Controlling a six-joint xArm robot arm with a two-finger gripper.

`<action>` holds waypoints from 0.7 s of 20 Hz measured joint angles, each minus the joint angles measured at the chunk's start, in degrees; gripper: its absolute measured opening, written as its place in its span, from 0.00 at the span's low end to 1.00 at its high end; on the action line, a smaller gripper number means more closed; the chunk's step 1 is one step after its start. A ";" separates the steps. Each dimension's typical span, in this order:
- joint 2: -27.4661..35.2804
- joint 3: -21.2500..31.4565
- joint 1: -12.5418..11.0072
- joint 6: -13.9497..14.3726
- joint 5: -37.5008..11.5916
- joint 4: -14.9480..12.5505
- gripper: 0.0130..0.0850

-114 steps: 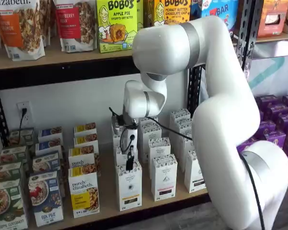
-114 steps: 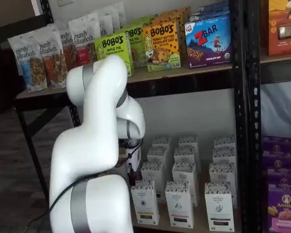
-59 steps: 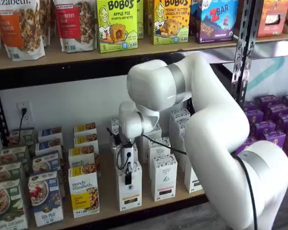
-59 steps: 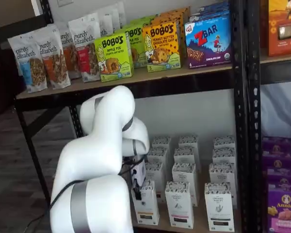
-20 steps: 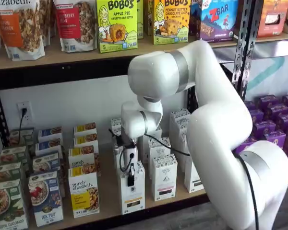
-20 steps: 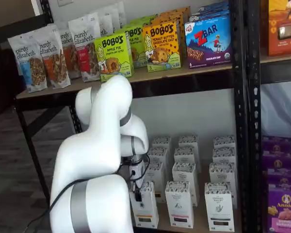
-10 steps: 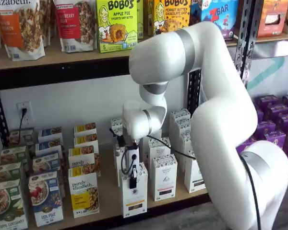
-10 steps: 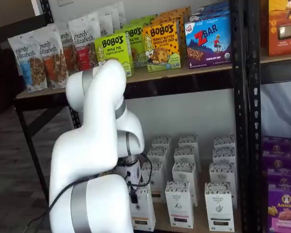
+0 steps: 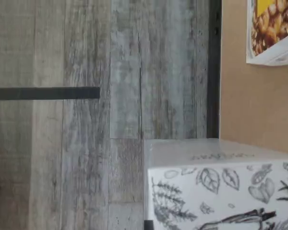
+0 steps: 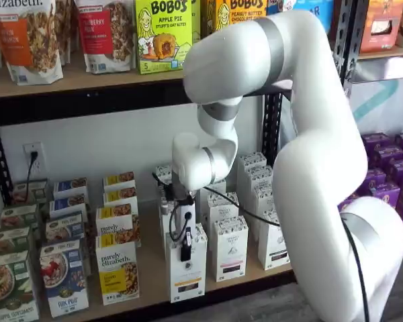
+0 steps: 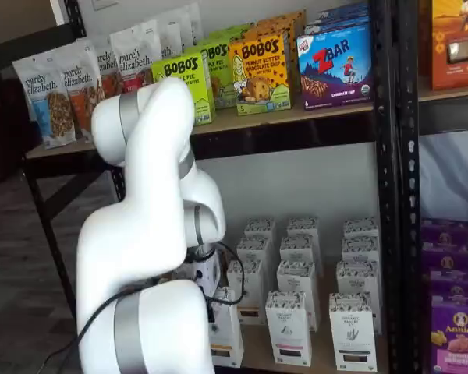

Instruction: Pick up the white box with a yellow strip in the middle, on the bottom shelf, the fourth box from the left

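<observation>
my gripper (image 10: pixel 186 253) stays clamped on the white box (image 10: pixel 187 268), which has slid toward six o'clock, off the bottom shelf (image 10: pixel 151 265) edge; extraction nearly done.

The white robot arm (image 10: pixel 302 134) is holding the white box with a yellow strip (image 10: pixel 187 268) in its black fingers (image 10: pixel 186 247), standing over the light tan wooden bottom shelf's (image 10: pixel 151 275) front edge.
</observation>
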 joint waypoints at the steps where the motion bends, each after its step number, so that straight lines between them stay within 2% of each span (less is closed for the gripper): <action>1: -0.59 0.51 0.12 0.27 -0.03 -0.15 0.56; 14: -9.89 8.59 0.94 5.25 -0.20 -4.65 0.56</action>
